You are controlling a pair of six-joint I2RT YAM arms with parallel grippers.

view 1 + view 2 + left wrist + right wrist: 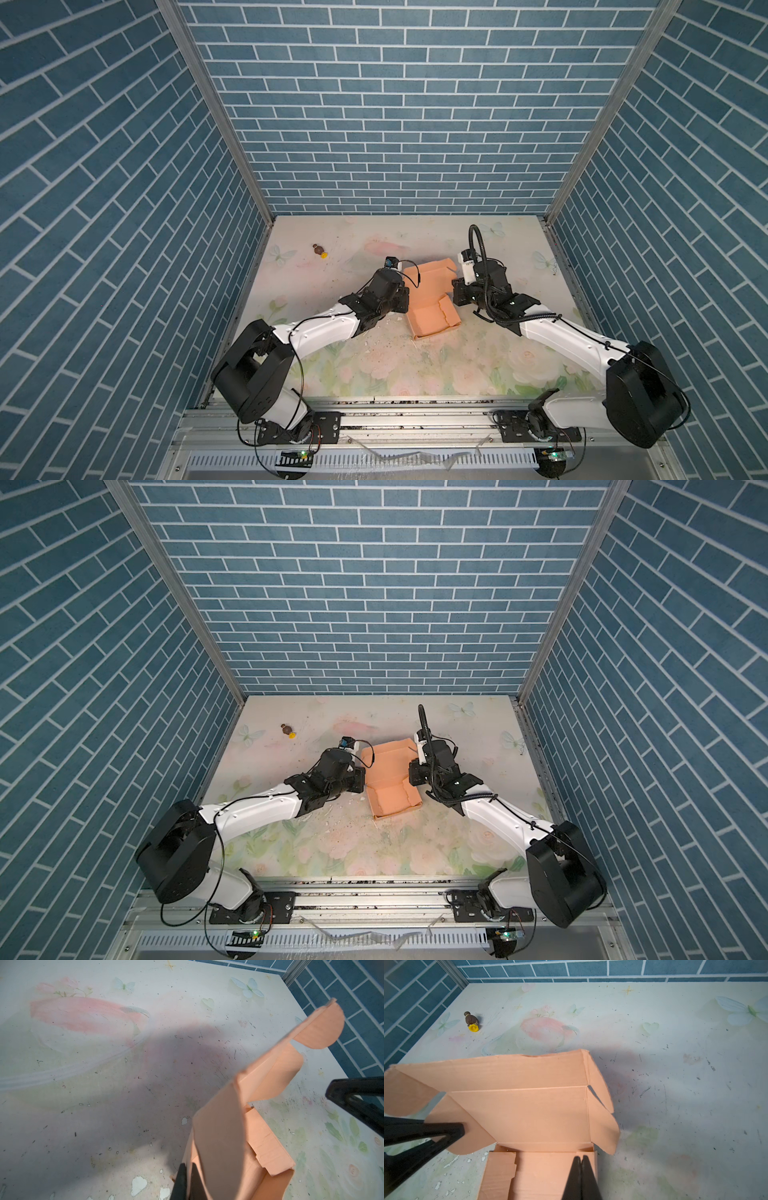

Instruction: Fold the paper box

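Observation:
The paper box (430, 318) is peach-orange card, half formed, and sits mid-table in both top views (390, 798). Its lid (517, 1109) stands open on the far side with rounded side flaps. My left gripper (188, 1167) is at the box's left side, shut on a thin upright wall (220, 1142) of the box (406, 297). My right gripper (580, 1158) is shut over the box floor (542, 1172), just inside the right wall. No card shows between its fingertips. In a top view it sits at the box's right edge (455, 291).
A tiny brown-and-yellow object (320, 250) lies far left on the table (472, 1022). White chips (138, 1184) dot the floral tabletop near the box. Blue brick walls close three sides, and a metal rail (415, 411) carrying both arm bases runs along the front.

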